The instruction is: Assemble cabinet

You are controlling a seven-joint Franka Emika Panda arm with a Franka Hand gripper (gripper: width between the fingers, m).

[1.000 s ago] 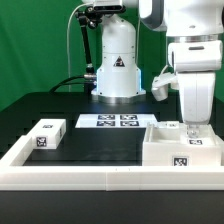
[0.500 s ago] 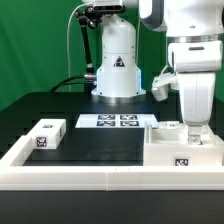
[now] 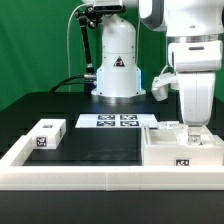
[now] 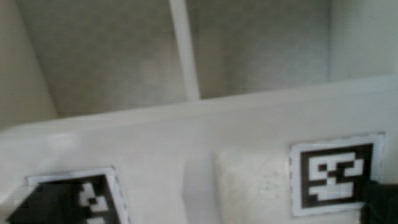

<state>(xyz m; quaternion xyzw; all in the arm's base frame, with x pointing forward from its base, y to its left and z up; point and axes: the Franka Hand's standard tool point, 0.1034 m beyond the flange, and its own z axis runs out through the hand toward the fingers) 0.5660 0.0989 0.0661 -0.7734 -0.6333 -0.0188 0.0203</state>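
The cabinet (image 3: 165, 150), a white box with a black-and-white tag on its front, stands at the exterior view's right, against the border rail. My gripper (image 3: 192, 130) hangs straight down over its back part, the fingers apart and low at the box's top edge, with nothing seen between them. A small white tagged block (image 3: 45, 135) lies apart at the exterior view's left. The wrist view is filled by the cabinet (image 4: 196, 130): a white wall with two tags and a thin partition (image 4: 182, 50) behind it. My fingers show dark at the bottom corners there.
The marker board (image 3: 113, 121) lies flat mid-table in front of the robot's white base (image 3: 117, 65). A long low white border rail (image 3: 90, 178) runs along the front and turns back at the exterior view's left. Black tabletop lies between block and cabinet.
The arm has stayed over the cabinet. The tag on the cabinet's front sits at the same height as a second ago. The small block has not moved.
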